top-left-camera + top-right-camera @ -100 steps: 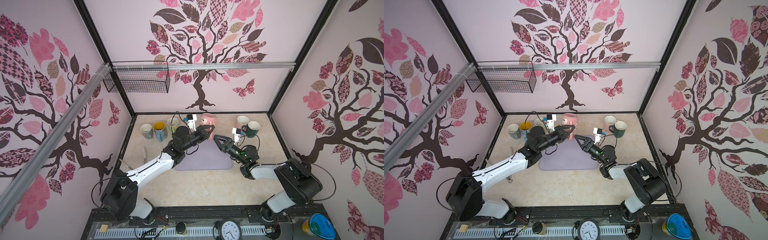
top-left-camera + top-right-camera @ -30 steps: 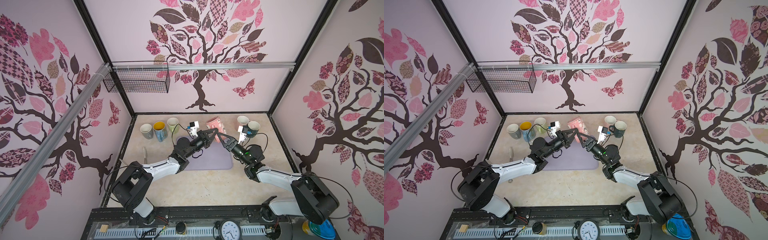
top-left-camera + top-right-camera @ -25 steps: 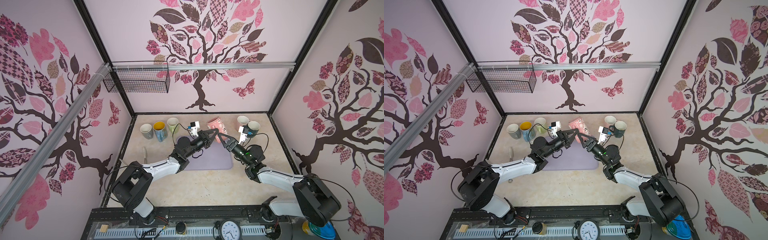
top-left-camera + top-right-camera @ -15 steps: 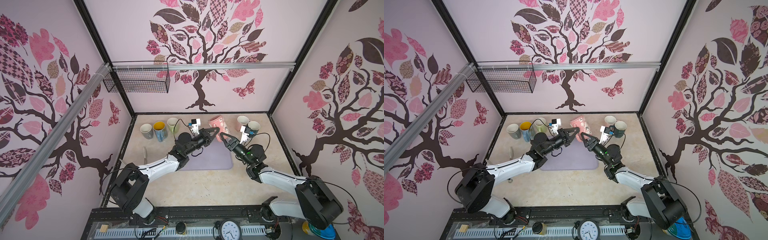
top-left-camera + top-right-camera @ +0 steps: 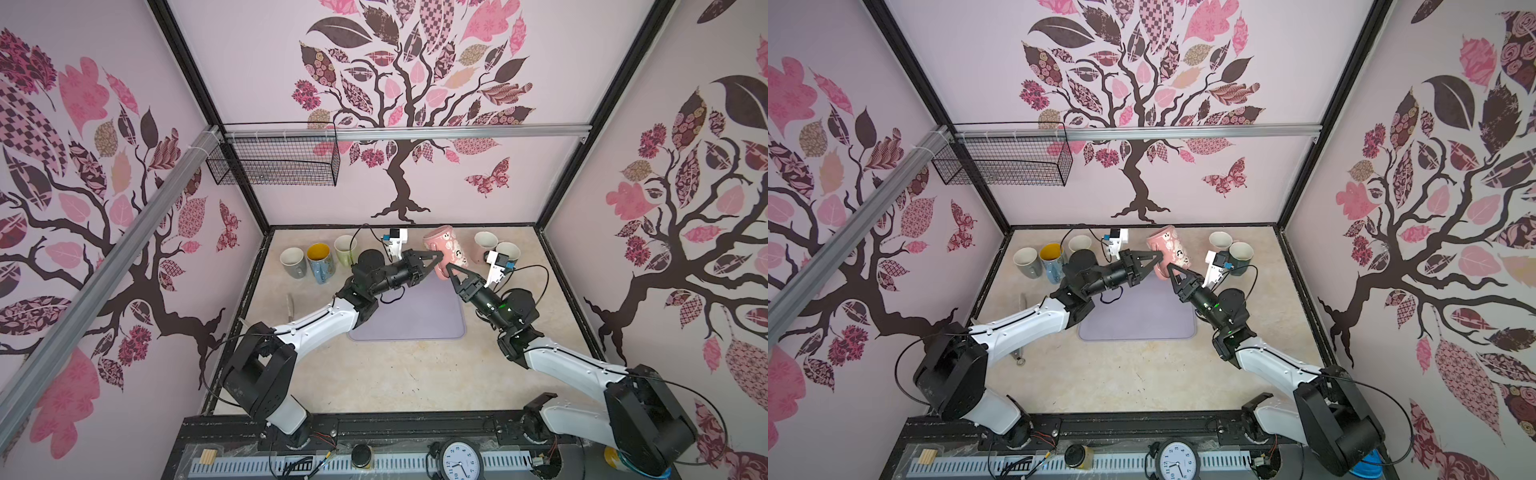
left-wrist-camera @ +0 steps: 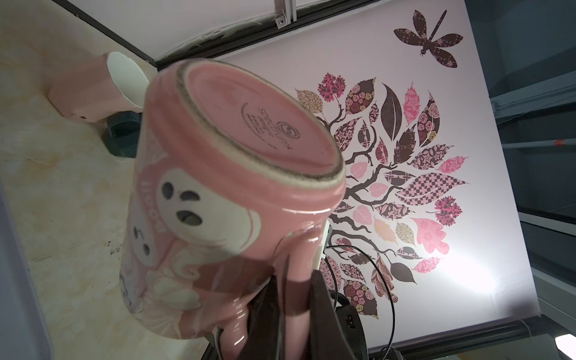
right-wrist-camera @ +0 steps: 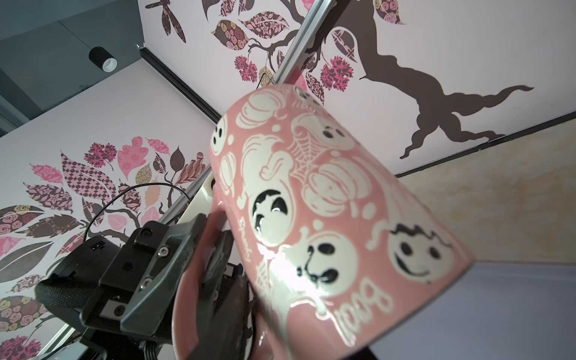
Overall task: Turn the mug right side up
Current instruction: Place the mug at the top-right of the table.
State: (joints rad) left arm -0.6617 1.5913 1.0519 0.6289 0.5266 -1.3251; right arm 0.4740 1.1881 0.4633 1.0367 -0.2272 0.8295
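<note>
We see the pink ceramic mug [image 5: 446,249], printed with white ghosts and pumpkins, held tilted over the far edge of the lilac rectangular mat [image 5: 407,316] on the beige bench [image 5: 374,374]. Its base points up and toward the back wall, and its mouth points down toward the mat. The left end effector [image 6: 296,280] is closed tight on the pink handle [image 6: 300,249], as the left wrist view shows clearly. The right end effector [image 5: 453,274] has its tips at the lower end of the mug, but we cannot tell if its jaws grip it. A grey mug [image 5: 1026,262] and a dark green mug [image 5: 1241,255] stand upright near the back edge.
</note>
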